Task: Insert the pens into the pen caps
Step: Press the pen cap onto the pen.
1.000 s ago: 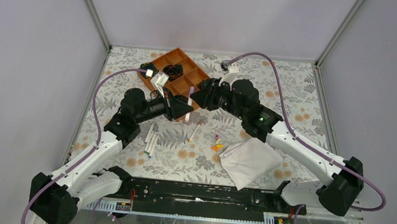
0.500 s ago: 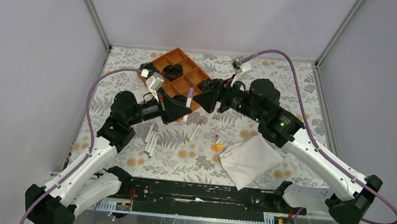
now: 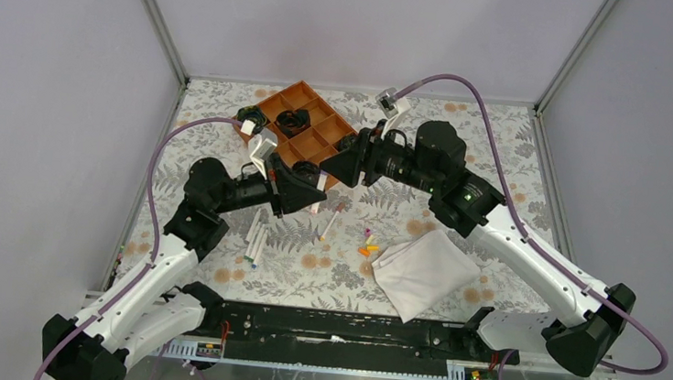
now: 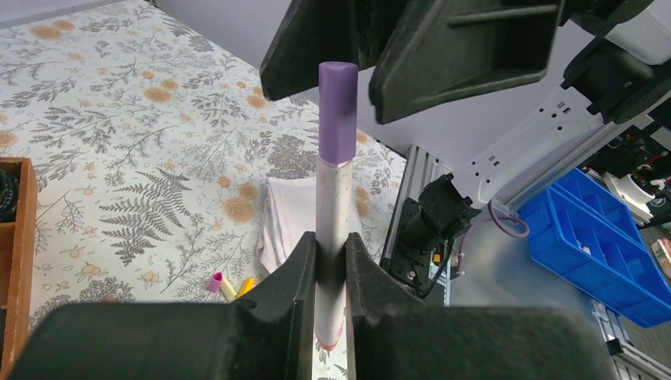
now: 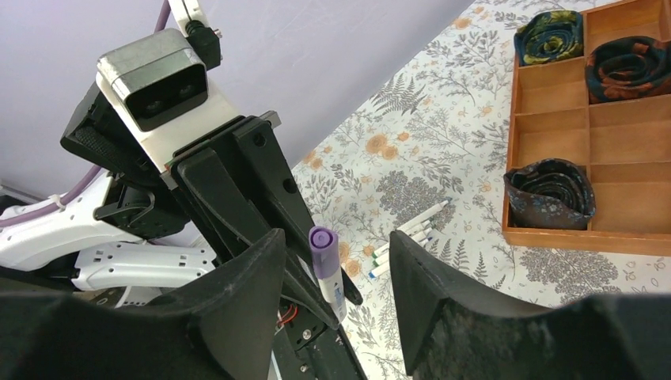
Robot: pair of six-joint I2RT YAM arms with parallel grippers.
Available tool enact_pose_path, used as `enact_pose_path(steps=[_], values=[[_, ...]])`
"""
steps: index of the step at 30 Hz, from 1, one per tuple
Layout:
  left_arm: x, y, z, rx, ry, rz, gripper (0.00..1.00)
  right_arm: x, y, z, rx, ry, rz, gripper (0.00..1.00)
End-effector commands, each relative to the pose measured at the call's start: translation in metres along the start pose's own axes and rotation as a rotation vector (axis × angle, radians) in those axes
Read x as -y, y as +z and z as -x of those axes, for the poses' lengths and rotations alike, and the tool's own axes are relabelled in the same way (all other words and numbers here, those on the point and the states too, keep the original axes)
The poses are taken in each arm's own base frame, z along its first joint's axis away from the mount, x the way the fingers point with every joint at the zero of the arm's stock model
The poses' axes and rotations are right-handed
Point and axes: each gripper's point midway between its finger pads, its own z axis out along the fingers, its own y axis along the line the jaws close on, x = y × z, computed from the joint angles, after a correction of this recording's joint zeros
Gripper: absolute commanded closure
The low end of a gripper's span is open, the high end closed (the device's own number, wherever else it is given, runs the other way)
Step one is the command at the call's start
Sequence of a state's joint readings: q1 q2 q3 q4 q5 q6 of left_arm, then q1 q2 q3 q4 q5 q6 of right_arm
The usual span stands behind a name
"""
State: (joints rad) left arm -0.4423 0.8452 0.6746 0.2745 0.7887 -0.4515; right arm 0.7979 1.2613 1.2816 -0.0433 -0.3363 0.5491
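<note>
My left fingers pinch the pen, a purple cap on its top; its lower end sticks out below them. My right fingers are spread, clear of the cap.

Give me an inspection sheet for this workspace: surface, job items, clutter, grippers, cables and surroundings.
Surface: floral table cover, lying flat.
Job's things: one pen wearing a purple cap; loose pens and loose caps on the table.
Clutter: folded white cloth; wooden tray holding dark fabric rolls.
Grippers: left gripper shut on the pen; right gripper open, jaws either side of the purple cap, not touching.
Cables: purple cables arch from each wrist above the table.
Surroundings: grey walls; blue bin beyond the table edge.
</note>
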Motion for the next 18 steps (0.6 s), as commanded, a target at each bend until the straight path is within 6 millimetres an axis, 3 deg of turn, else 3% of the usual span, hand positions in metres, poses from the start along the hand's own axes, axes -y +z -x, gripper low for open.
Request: enact_pose_path(steps=[1, 6, 14, 18], values=[[0.011, 0.000, 0.009, 0.032, 0.056, -0.060, 1.00, -0.028, 0.000, 0.029, 0.062, -0.055, 0.113, 0.45], [0.011, 0.000, 0.008, 0.029, 0.053, -0.062, 1.00, -0.031, 0.006, 0.023, 0.032, -0.056, 0.149, 0.58], [0.016, 0.001, 0.011, 0.040, 0.049, -0.090, 1.00, -0.032, 0.006, 0.007, -0.026, -0.060, 0.184, 0.99], [0.021, 0.001, 0.013, 0.055, 0.028, -0.118, 1.00, -0.033, 0.002, -0.003, -0.060, -0.070, 0.208, 1.00]])
